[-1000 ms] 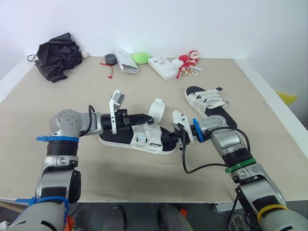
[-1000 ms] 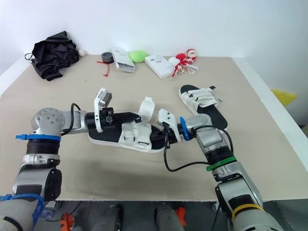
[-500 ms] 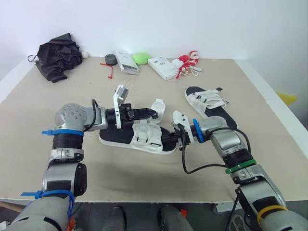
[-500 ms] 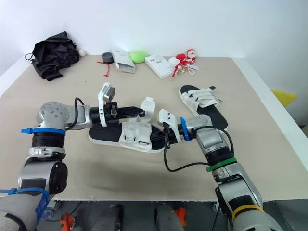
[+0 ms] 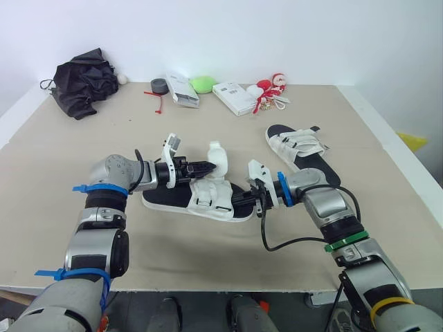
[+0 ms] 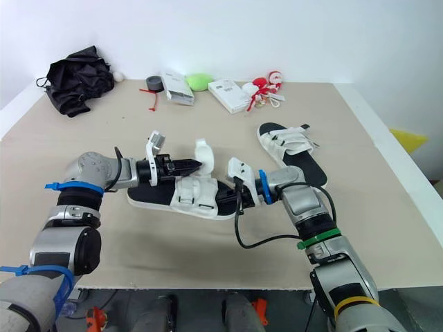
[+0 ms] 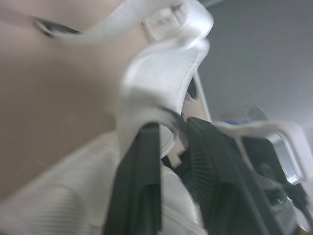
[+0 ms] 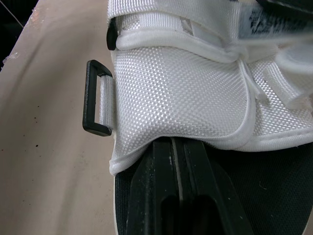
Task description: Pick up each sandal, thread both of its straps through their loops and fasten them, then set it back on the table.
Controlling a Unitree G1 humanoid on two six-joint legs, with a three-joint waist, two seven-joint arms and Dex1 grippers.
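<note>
Left tool (image 5: 208, 166), pinching the strap (image 5: 216, 153), has drawn it upright toward 9 o'clock; right tool (image 8: 177, 147) stays clamped on the sandal (image 5: 208, 198). The strap looks free, with threading still ahead.

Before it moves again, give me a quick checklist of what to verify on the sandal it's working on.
1. Left gripper pinching the white strap: ok.
2. Strap threaded through the black loop: not ok, loop empty.
3. Right gripper gripping the near sandal: cannot tell, fingers together, tips hidden under its white fabric.
4. Far sandal clear of both arms: ok.
</note>
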